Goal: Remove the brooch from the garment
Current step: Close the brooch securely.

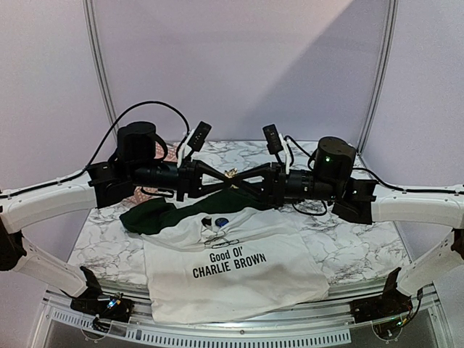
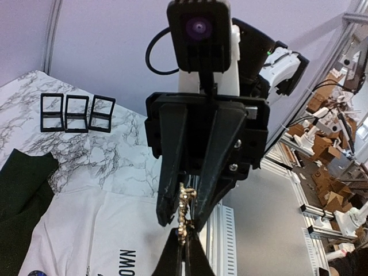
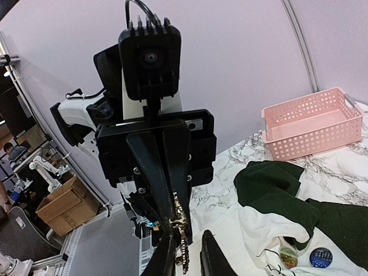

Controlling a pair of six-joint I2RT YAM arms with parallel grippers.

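Garment [image 1: 239, 279]: lies on the surface [image 1: 109, 246] at 6 o'clock. Chest print reads "Good Ol' CHARLIE BROWN".
Brooch [image 2: 184, 210]: gold-coloured, off the garment, in the air at 12 o'clock of its collar.
Left tool [image 2: 184, 256]: clenched on the brooch.
Right tool [image 3: 190, 256]: jaws apparently parted about the brooch; contact unconfirmed.

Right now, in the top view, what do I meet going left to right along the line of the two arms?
In order: left arm's white link → left gripper → brooch → right gripper → right arm's white link.
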